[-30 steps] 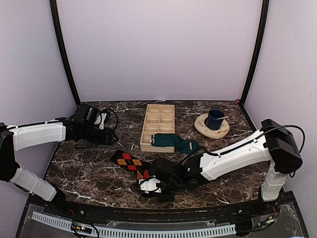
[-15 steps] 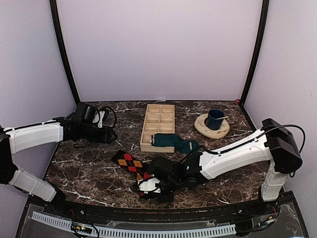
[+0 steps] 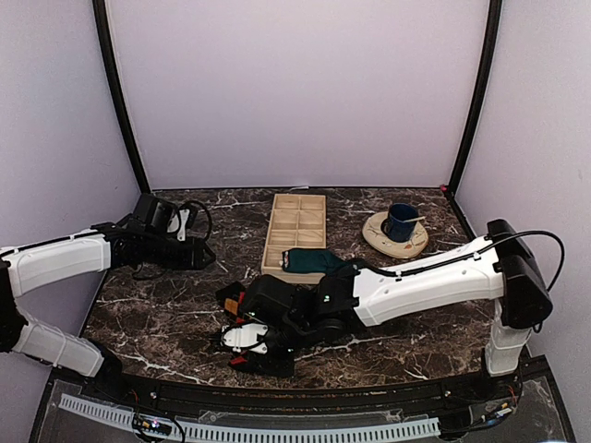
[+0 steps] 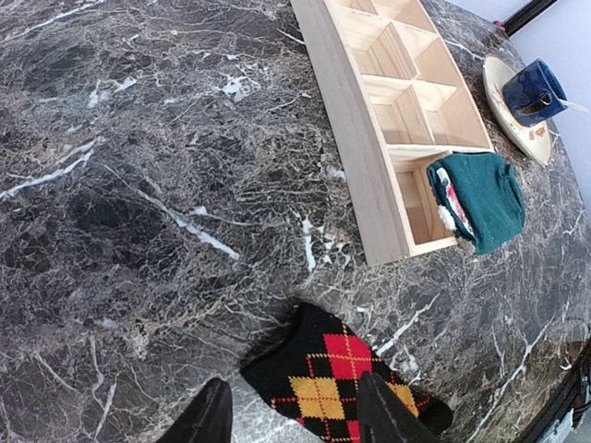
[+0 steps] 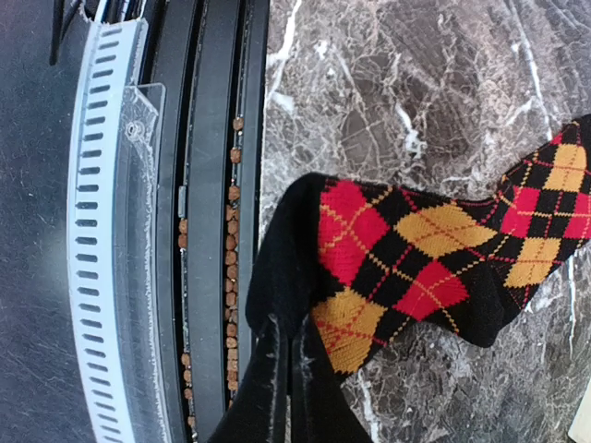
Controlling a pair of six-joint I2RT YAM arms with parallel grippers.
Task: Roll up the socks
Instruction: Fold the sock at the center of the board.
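Observation:
A black argyle sock with red and yellow diamonds lies near the table's front edge. My right gripper is shut on its black end, and in the top view this gripper sits at the front left of centre, covering most of the sock. My left gripper is open and empty at the left; in its wrist view the gripper hovers above the sock's other end. A teal sock lies bunched at the near end of the wooden tray.
A blue cup stands on a round plate at the back right. The wooden tray has several compartments. The black front rail and white cable chain run along the table's edge right beside my right gripper.
My right gripper has moved left along the front edge, carrying the sock's end with it. My left gripper has barely moved.

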